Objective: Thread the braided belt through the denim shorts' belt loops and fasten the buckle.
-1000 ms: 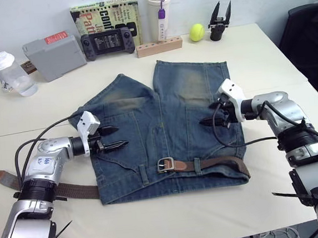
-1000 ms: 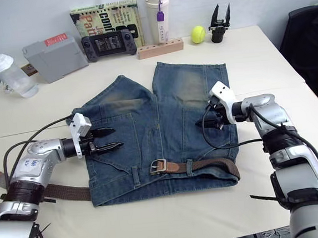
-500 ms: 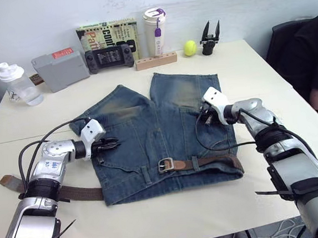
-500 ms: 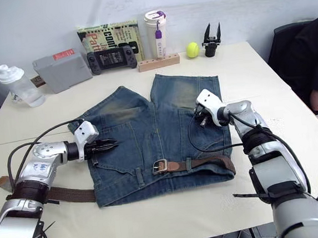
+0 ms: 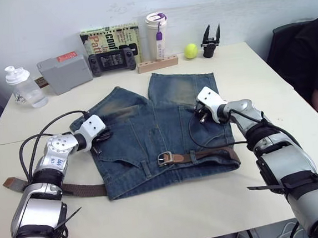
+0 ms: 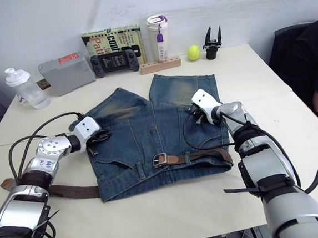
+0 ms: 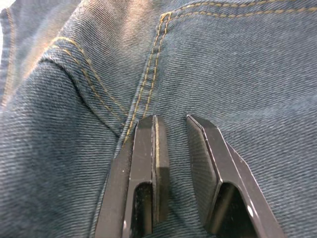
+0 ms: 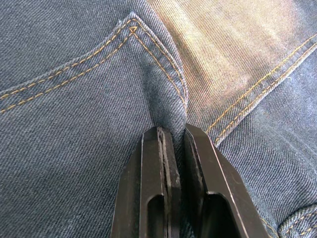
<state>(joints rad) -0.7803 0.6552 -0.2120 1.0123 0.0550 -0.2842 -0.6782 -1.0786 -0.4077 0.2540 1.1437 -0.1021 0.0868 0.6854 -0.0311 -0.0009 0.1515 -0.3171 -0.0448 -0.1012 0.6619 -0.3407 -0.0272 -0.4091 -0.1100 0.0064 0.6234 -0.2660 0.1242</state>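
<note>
While the denim shorts [image 5: 160, 130] lie flat on the cream bench [image 5: 266, 76], waistband toward the robot and legs pointing away, both end effectors press down on the cloth. The left end effector [image 7: 171, 148] sits on the shorts' left edge beside a line of orange stitching; its two black fingers [image 7: 148, 163] stand a narrow gap apart with only flat denim showing between them, so it has hold of nothing that I can see. The right end effector [image 8: 173, 144] rests on the right side of the shorts near a pocket corner; its fingers [image 8: 200, 168] are drawn nearly together, with a small ridge of denim rising at the tips, though I cannot tell whether the cloth is truly pinched.

The braided belt [image 5: 206, 154] runs along the waistband, passing under the belt loops [image 5: 194, 155] on the right half. The buckle [image 5: 163, 159] lies near the middle of the waistband. The belt's other end [image 5: 20, 184] trails off the left side of the shorts onto the bench, under the left arm.

Along the far edge stand a plastic bottle [image 5: 21, 87], a grey box [image 5: 64, 72], a game controller [image 5: 112, 60], a book [image 5: 110, 35], a wooden block [image 5: 157, 64], a white tumbler [image 5: 158, 34], a yellow ball [image 5: 190, 50] and a spare black gripper [image 5: 211, 39].
</note>
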